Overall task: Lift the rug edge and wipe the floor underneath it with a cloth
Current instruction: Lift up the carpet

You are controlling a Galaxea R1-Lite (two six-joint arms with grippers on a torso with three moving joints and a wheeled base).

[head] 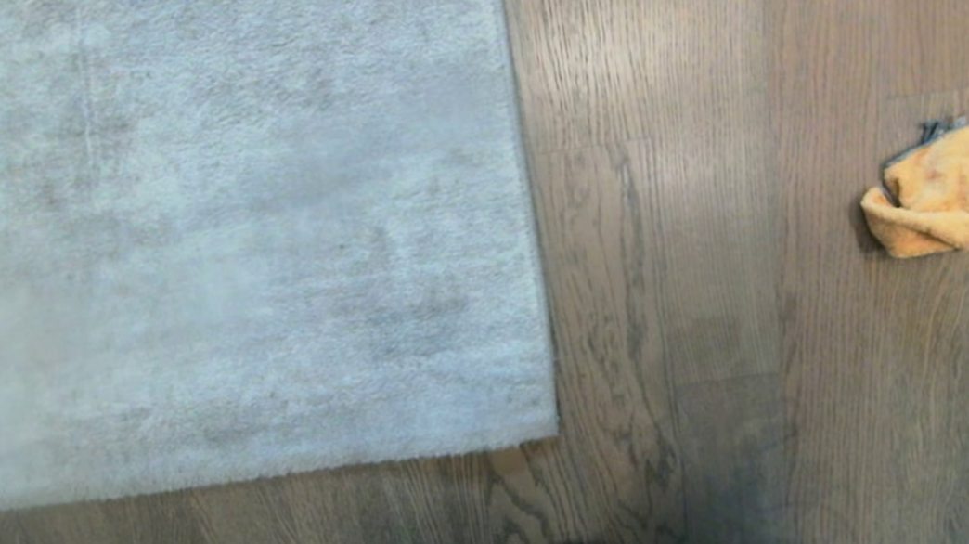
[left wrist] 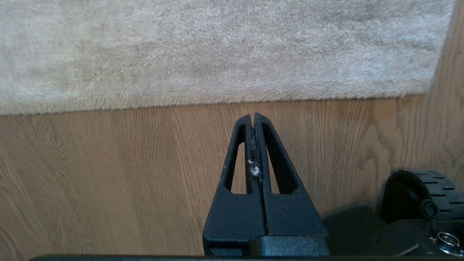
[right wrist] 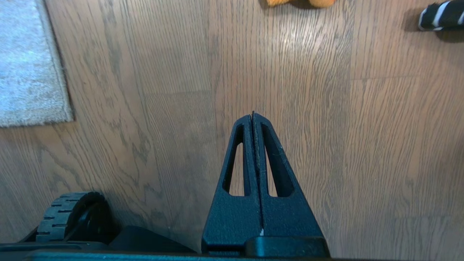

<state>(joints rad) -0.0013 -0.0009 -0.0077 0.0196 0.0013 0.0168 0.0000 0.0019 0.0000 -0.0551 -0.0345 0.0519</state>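
two claws pinched tight, empty: left claw (left wrist: 253,117) faces rug edge (left wrist: 217,99) just ahead; cloth (right wrist: 301,3) lies well ahead of right claw (right wrist: 252,116), so nearer that arm.

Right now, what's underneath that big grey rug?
The rug lies flat on the wood floor, with no edge lifted. Bare planks show beside it; whatever is beneath stays hidden. The cloth sits apart on the floor.
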